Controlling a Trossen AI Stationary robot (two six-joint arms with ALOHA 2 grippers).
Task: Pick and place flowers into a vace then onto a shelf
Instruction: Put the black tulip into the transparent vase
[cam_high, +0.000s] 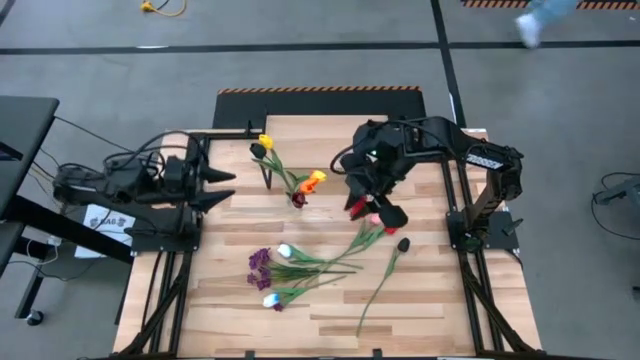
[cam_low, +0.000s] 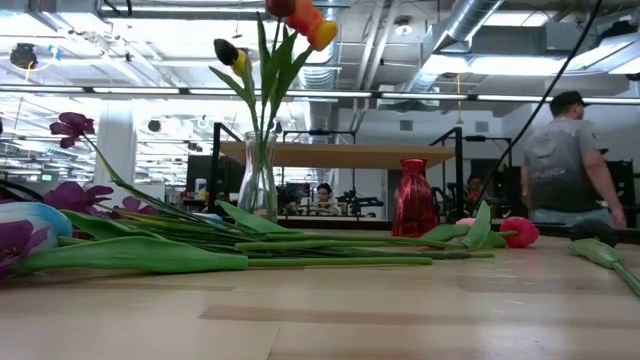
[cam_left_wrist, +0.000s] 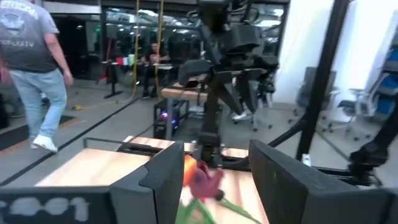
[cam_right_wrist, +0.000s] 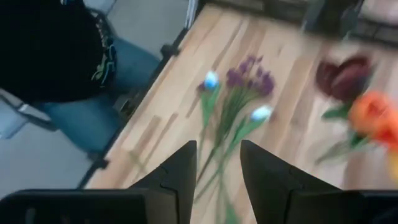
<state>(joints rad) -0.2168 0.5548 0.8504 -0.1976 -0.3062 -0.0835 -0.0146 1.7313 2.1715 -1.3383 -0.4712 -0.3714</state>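
Observation:
A clear glass vase stands upright on the table and holds yellow, orange and dark red flowers. More flowers lie flat on the planks: purple sprigs, white-headed tulips, a pink one and a dark one. A red vase stands to the right of the glass one. The shelf shows behind both vases. My left gripper is open at the table's left edge, level, pointing at the glass vase. My right gripper is open above the red vase, slanting down toward the lying flowers.
Bare planks lie along the near edge and at the far left corner. The right arm's body hangs over the far right of the table. A person walks in the room behind.

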